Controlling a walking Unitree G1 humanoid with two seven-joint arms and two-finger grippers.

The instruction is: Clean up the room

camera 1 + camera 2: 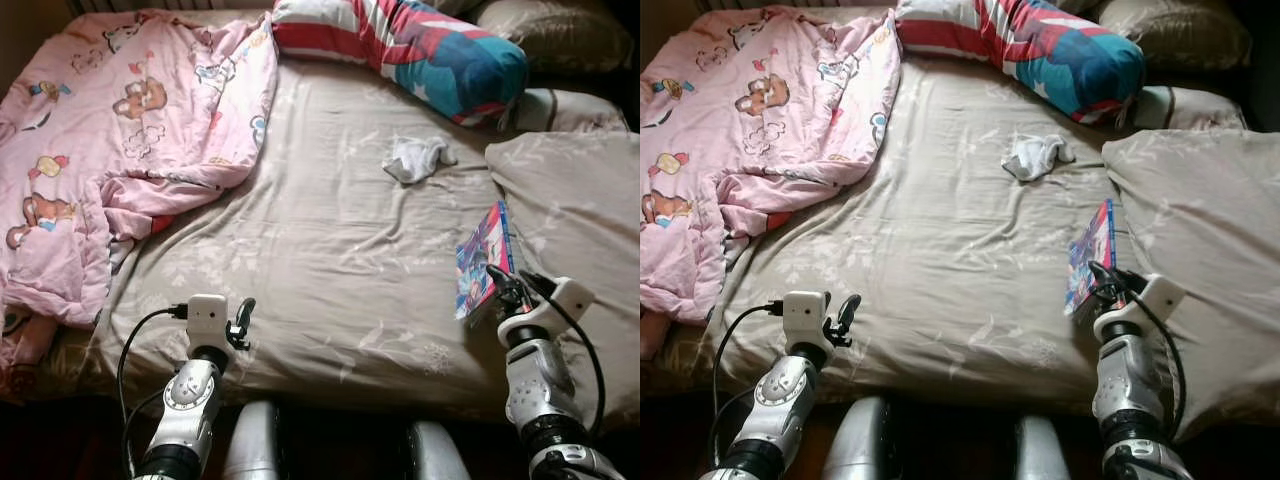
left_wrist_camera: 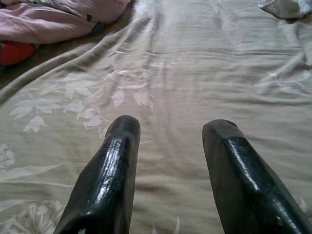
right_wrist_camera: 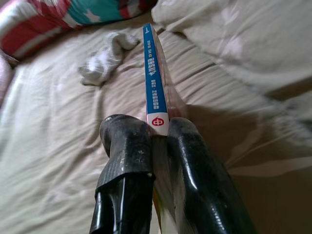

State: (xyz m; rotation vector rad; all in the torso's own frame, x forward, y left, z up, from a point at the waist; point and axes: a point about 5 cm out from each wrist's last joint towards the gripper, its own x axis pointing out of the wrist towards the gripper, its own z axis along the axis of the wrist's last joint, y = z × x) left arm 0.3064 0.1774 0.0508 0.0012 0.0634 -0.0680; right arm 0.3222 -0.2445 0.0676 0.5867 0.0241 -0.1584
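Note:
A thin colourful book [image 1: 482, 258] with a blue spine [image 3: 154, 78] stands tilted on edge on the beige bedsheet [image 1: 330, 260], at the bed's right side. My right gripper [image 1: 497, 283] is shut on the book's near end, both fingers [image 3: 127, 146] pressed against its covers. A crumpled white sock [image 1: 416, 157] lies farther back on the sheet, also seen as a sock [image 3: 105, 61] beyond the book. My left gripper [image 1: 243, 325] hovers open over the bed's near edge, its fingers [image 2: 117, 161] apart above bare sheet.
A pink cartoon-print blanket [image 1: 120, 130] is bunched over the bed's left side. A red, white and blue pillow [image 1: 420, 45] lies at the head. Beige pillows [image 1: 575, 210] sit at the right, next to the book.

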